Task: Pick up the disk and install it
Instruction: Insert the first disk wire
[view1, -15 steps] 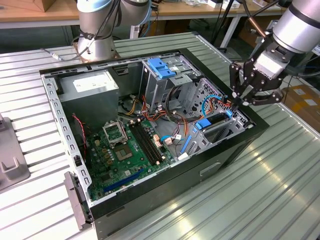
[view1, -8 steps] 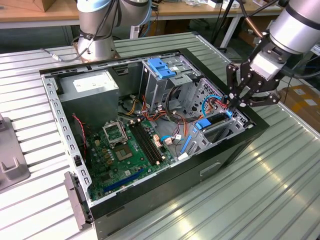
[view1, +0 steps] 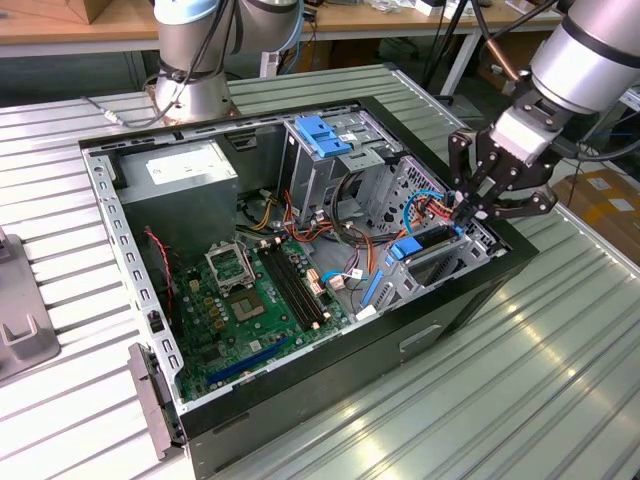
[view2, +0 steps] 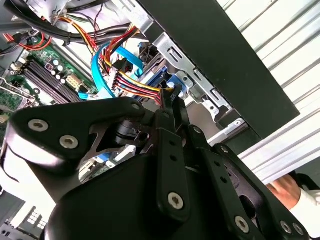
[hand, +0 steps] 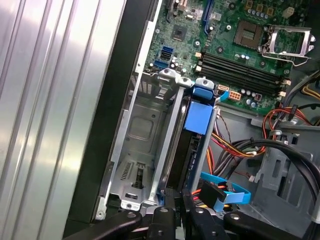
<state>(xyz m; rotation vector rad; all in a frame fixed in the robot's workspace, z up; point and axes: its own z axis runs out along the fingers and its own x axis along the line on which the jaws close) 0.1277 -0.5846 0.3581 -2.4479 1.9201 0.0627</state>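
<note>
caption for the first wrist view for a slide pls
Gripper at the end of the blue-railed disk, which sits in the drive bay next to the motherboard.

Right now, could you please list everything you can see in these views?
Computer case: one, black, on the table.
Table: one, silver, ribbed.
Motherboard: one, green, case floor.
Power supply: one, grey, case corner.
Bracket: one, light blue, atop grey cage.
Disk: one, dark with blue rails, standing in the drive bay.
Cables: several, blue, red, yellow, beside the bay.
Person's hand: one, past the table's edge.
Gripper: one, black, at the disk's end.
</note>
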